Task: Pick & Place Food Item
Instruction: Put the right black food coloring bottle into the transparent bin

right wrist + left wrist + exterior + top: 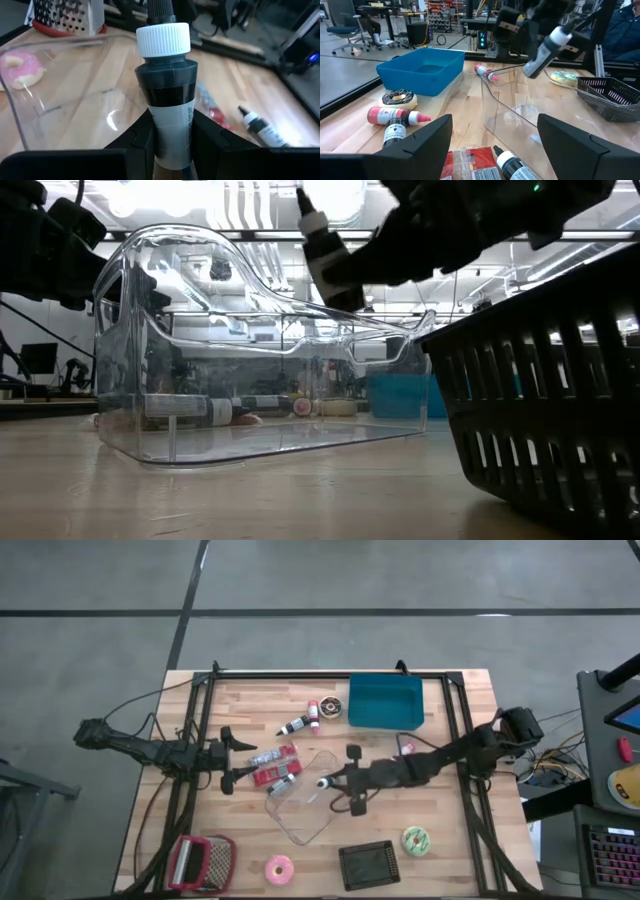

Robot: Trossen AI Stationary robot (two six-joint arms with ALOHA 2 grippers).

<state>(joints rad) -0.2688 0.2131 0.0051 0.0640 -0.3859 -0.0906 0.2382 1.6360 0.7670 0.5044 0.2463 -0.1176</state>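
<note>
Right claw [167, 131] grips a black icing tube [167, 95] above the clear bin [312, 795].

We see the tube clamped between the right fingers, white cap pointing out ahead, over the bin's open top. Beside the bin lie another tube [283, 785] and a red packet [275, 766], just ahead of the left claw [230, 758], which hangs spread wide and empty. Farther off sit the blue tub [385, 700], a chocolate donut [331, 706], a pink donut [279, 867], a grater [200, 862] and a black basket [367, 863].
</note>
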